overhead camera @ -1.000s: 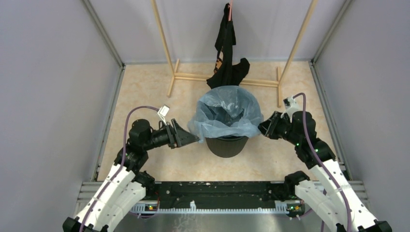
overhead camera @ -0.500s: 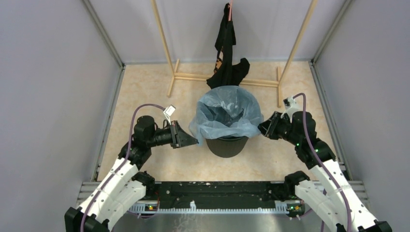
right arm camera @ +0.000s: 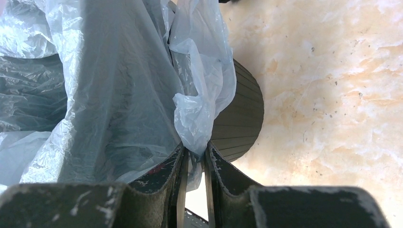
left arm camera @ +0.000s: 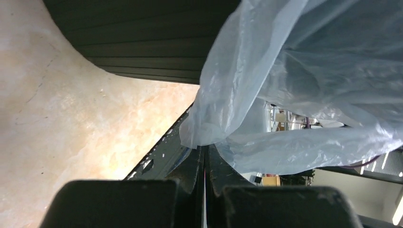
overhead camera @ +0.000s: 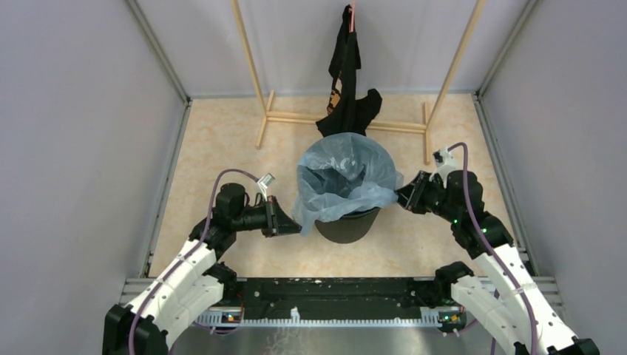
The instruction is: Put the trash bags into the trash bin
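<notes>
Top view: the trash bin [overhead camera: 341,225] stands mid-table [overhead camera: 222,148], between the two arms. The trash bag [overhead camera: 344,174], light blue and crinkly, sits in the bin's mouth w/ its edge draped over the rim in places. The left claw [overhead camera: 296,225] meets the bag's low left corner; the right claw [overhead camera: 403,196] meets its right edge. Behind the bin, a black garment [overhead camera: 347,89] hangs over a wooden rack [overhead camera: 340,118].

Left wrist: the left claw [left arm camera: 205,156] has its jaws pressed together, and a fold of the bag's [left arm camera: 294,71] hem is nipped at the tips. The bin's [left arm camera: 142,38] ribbed black wall is above, the table [left arm camera: 57,118] to the left.

Right wrist: the right claw [right arm camera: 195,156] is clamped on a bunched strip of bag [right arm camera: 119,80], plastic filling the narrow gap between the jaws. The bin's wall [right arm camera: 240,118] shows just beyond, table [right arm camera: 323,95] at right.
</notes>
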Motion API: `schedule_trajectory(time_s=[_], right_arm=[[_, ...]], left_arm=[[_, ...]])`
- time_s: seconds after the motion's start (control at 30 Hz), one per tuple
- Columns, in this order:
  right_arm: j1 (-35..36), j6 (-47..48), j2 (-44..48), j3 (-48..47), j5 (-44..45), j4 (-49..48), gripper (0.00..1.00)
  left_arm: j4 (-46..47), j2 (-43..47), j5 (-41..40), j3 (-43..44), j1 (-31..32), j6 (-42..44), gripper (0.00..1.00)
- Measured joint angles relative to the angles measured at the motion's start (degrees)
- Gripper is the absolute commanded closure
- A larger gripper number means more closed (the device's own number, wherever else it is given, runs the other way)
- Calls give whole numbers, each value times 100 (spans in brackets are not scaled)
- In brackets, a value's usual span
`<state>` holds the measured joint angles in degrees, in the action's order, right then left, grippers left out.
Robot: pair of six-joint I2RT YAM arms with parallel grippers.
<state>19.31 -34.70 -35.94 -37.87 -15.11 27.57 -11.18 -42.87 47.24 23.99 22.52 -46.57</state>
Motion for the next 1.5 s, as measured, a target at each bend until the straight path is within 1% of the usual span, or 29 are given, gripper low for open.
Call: schedule_trajectory(time_s=[0.17,0.33,0.63,0.8,0.97,1.13,1.4,1.43,1.5], right_arm=[[0,7,120,7,103,157,83],[0,-2,367,203,229,334,84],[0,0,284,245,332,396,82],[0,22,227,269,428,367,82],[0,13,90,564,474,114,82],[0,-92,-315,706,514,-4,81],[0,-216,-509,901,382,-470,79],[0,-240,-546,949,334,-562,78],[0,-286,-612,1058,269,-723,73]], left_arm=[[28,-380,-330,0,0,46,100],[140,-684,-531,2,0,151,100],[330,-1274,-761,11,0,326,100],[361,-1392,-793,72,0,348,100],[264,-1298,-820,192,0,396,100],[208,-1139,-879,203,0,415,100],[544,-1270,-876,-17,0,315,100],[592,-1327,-876,-28,0,313,100],[734,-1432,-870,-72,0,302,100]])
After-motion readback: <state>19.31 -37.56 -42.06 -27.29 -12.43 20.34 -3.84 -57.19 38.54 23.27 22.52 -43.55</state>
